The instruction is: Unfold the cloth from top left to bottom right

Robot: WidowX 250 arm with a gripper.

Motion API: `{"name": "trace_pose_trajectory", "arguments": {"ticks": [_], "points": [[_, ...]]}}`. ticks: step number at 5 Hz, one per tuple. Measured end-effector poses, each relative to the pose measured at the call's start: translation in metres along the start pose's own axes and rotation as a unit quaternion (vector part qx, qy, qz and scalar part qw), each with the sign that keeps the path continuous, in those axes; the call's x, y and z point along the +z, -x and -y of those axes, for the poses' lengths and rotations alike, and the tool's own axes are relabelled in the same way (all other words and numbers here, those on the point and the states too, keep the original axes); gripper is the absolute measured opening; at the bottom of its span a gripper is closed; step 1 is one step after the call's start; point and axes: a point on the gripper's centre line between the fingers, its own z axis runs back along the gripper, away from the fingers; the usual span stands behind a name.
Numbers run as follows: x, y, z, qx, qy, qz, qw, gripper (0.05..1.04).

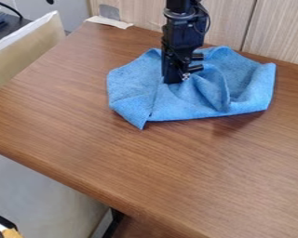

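The blue cloth (130,90) lies crumpled on the brown wooden table, in the upper middle of the camera view. Raised folds run through its right half, and a pointed corner sticks out at its lower left. Coming down from the top edge, the black gripper (176,82) hangs over the middle of the cloth, its lower end at the fabric. It hides part of the cloth behind it. How its fingers stand cannot be made out.
The wooden table (145,167) stretches toward the front and right of the cloth. A light wood-grain panel (276,32) stands along its back edge. Tape (109,21) is stuck at the back left corner. The table's front edge runs diagonally across the lower left.
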Motion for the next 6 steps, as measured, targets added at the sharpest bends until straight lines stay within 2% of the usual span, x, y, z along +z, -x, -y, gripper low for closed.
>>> {"name": "trace_pose_trajectory", "arguments": {"ticks": [1, 2, 3, 4, 5, 6], "points": [[0.002, -0.007, 0.006, -0.012, -0.004, -0.002, 0.9999, 0.069], [0.03, -0.019, 0.016, -0.025, -0.035, 0.015, 0.999, 0.069], [0.048, -0.022, 0.044, -0.047, -0.042, 0.006, 0.998, 0.069], [0.067, -0.022, 0.069, -0.065, -0.051, 0.015, 0.9965, 0.069], [0.07, -0.018, 0.101, -0.091, -0.042, 0.023, 0.9947, 0.068], [0.054, -0.01, 0.13, -0.116, -0.018, 0.013, 0.993, 0.068]]}}
